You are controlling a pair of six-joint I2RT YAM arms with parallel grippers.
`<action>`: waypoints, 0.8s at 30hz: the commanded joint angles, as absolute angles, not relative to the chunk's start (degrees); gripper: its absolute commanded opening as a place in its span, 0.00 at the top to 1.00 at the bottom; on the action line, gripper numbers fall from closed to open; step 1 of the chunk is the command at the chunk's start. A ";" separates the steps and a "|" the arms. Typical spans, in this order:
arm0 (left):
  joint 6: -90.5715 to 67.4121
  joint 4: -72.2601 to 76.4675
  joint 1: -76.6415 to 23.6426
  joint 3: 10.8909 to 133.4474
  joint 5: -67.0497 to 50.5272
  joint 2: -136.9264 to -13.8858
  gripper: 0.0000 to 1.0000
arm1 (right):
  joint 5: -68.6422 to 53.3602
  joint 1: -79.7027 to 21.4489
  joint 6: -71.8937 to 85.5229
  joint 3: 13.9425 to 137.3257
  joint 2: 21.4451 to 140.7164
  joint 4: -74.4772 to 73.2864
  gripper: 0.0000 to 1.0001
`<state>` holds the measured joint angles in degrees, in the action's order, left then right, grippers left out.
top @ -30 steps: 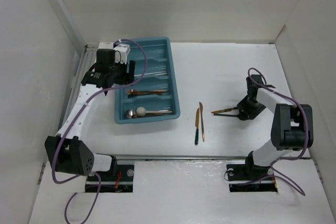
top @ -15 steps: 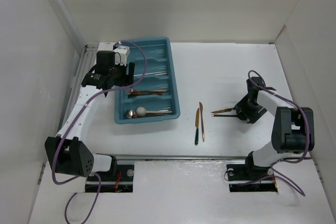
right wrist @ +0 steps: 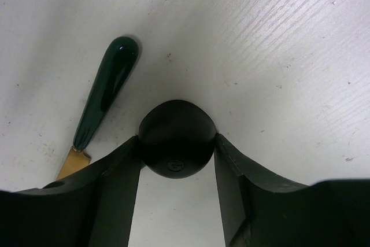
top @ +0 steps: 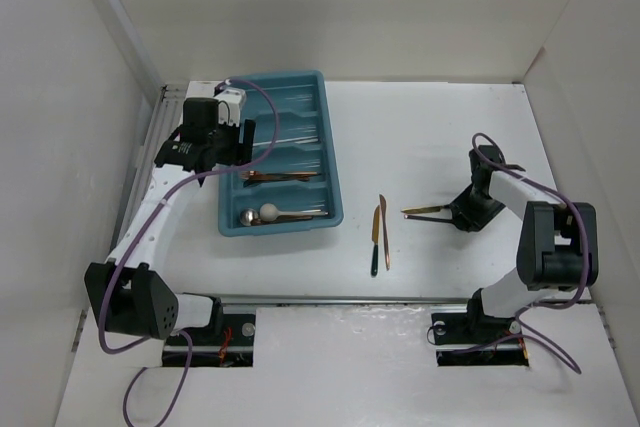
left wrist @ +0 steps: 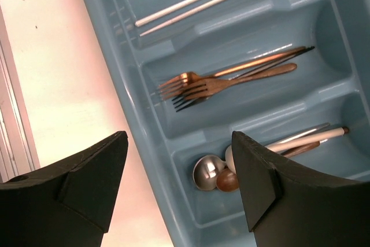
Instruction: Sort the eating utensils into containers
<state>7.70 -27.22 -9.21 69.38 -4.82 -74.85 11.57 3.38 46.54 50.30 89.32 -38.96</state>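
Near the right edge of the tabletop (top: 430, 127), a black-handled utensil (top: 422, 211) is clenched by the right end effector (top: 464, 211), likely for transfer to the tray (top: 280, 230), over which the left end effector (left wrist: 178, 143) is held released.

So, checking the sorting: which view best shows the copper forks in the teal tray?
Left wrist: the copper forks lie close-up, tines distinct, in the teal plastic tray. Top external shows only a small copper streak; right wrist misses them.

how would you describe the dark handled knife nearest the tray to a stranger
Find the teal tray. Right of its near corner two slim utensils lie side by side on the table. The knife is the left one, with a dark handle; its neighbour is copper throughout.
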 commanded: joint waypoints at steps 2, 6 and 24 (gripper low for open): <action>7.73 -26.02 -8.88 68.03 -4.39 -71.81 0.31 | 15.64 2.82 47.11 48.69 86.85 -40.50 1.00; 8.35 -26.02 -8.88 67.41 -4.39 -71.28 0.31 | 17.05 0.36 46.49 49.39 77.55 -45.96 1.00; -5.36 -25.40 0.79 64.52 3.43 -69.43 0.25 | 9.79 -35.59 64.33 83.31 93.75 -39.31 1.00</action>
<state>-2.04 -26.02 -0.71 65.14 1.17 -72.95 14.94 -31.44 60.03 78.63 87.50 -45.80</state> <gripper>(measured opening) 0.739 0.553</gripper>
